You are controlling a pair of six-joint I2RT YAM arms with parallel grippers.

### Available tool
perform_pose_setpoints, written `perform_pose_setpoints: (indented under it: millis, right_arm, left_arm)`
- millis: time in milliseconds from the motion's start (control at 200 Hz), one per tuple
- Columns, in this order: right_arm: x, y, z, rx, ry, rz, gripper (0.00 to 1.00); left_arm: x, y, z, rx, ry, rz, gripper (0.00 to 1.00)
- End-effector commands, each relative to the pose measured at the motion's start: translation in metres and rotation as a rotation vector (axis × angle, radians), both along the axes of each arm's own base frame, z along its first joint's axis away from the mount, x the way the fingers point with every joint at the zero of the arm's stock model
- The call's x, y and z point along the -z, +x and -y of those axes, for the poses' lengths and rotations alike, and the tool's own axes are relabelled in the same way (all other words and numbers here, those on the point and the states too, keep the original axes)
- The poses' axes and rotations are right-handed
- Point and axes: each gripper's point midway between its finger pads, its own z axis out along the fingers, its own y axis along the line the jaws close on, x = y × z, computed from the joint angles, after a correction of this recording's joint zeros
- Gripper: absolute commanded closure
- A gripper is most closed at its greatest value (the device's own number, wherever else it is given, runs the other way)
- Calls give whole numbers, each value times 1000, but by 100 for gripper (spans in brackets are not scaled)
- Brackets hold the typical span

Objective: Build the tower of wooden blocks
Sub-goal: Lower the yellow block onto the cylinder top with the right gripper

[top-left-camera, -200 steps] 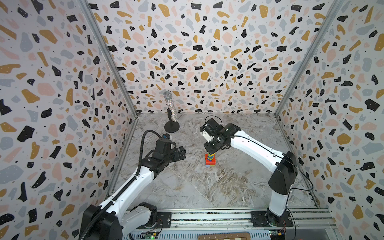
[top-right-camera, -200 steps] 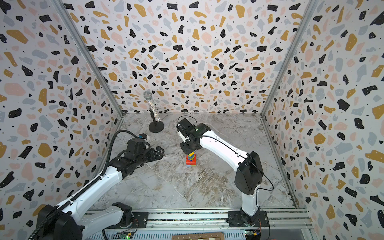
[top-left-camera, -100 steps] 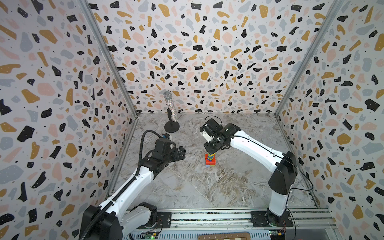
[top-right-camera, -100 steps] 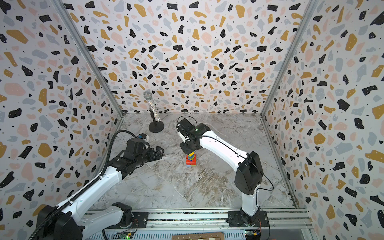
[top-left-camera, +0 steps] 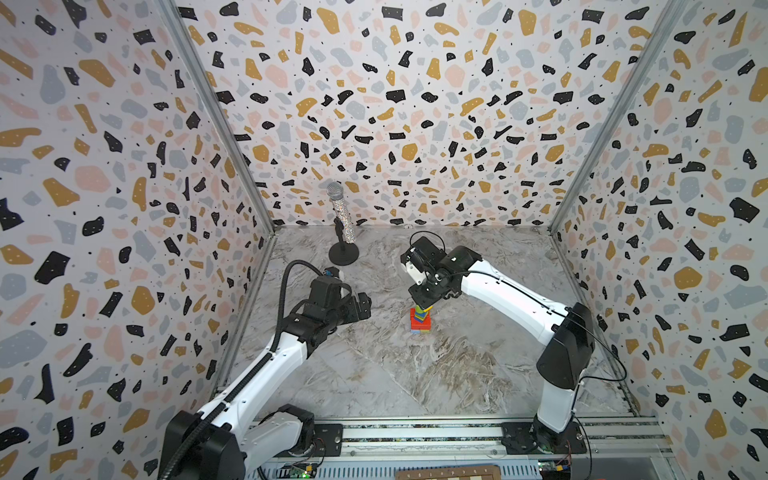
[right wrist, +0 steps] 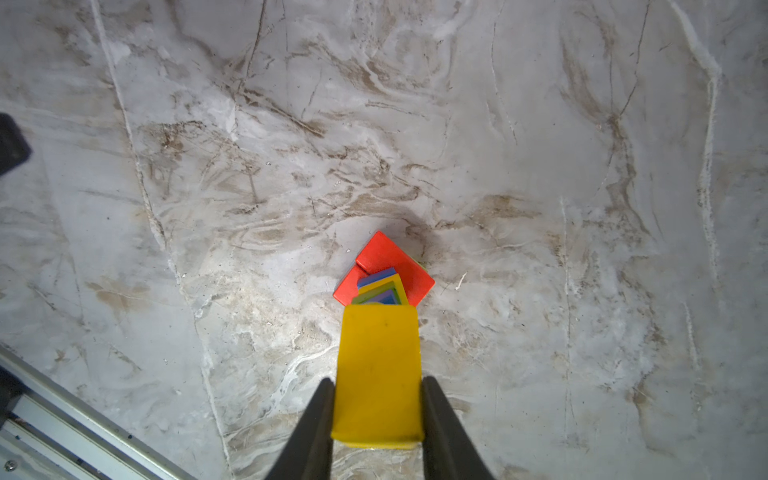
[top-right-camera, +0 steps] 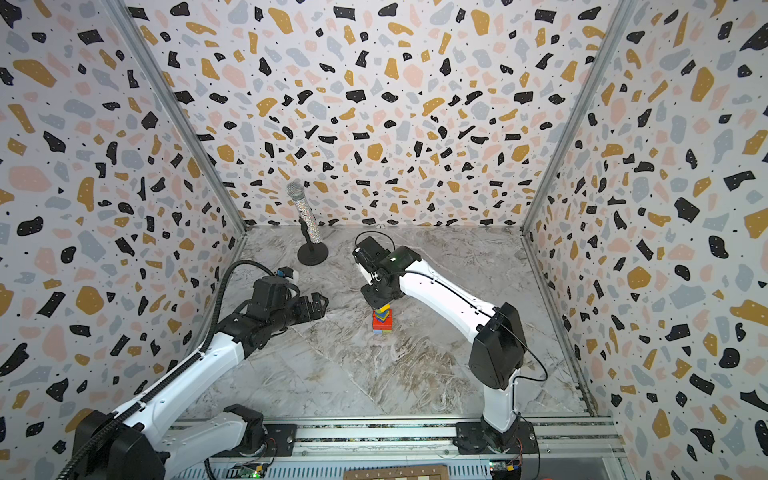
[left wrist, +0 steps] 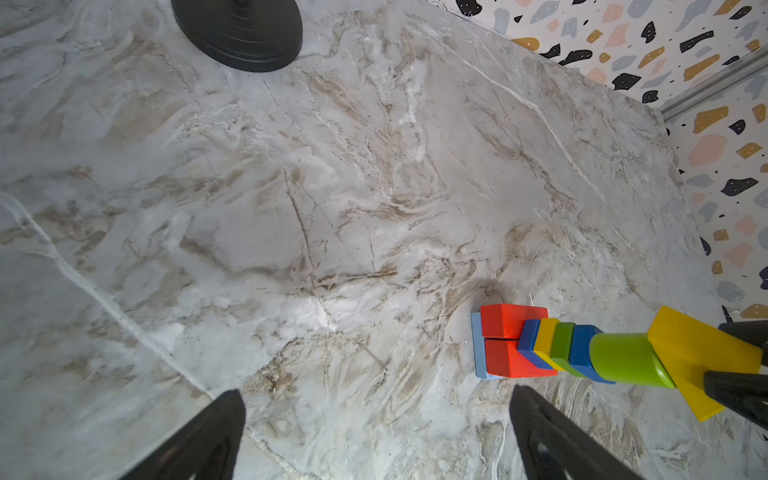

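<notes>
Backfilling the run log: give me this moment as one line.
stage: capping tower | right jaws: shut on yellow block over lime cylinder | left jaws: open, empty, off to side

At frame centre the tower [top-left-camera: 419, 325] stands on the marble floor [top-left-camera: 415, 374], its top yellow block [top-left-camera: 424, 308] touching the right gripper [top-left-camera: 423, 300]; the left gripper [top-left-camera: 365, 305] hangs apart, to its left.

glittery microphone [top-left-camera: 343, 216] | on black stand [top-left-camera: 343, 254] | near back wall [top-left-camera: 415, 124] | marble tabletop [top-left-camera: 415, 374]
</notes>
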Motion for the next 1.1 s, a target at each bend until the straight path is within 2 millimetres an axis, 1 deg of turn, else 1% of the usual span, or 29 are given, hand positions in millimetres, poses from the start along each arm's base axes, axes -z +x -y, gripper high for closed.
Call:
perform_pose_setpoints:
  millis: [0,420,766,1091]
  right_arm:
    - [-14,-1,1,0,9,19,73]
    - [-23,0,-3,-2,29,29,73]
    - [-11,-5,-4,-10,12,4,73]
    - [-3,-4,-2,-7,-7,1,73]
  left_arm:
    - [-5,3,-1,0,-9,35,0]
    - [-5,3,-2,0,-14,35,0]
    - [-5,3,-2,0,-15,36,0]
    - [-4,2,-2,2,-16,33,0]
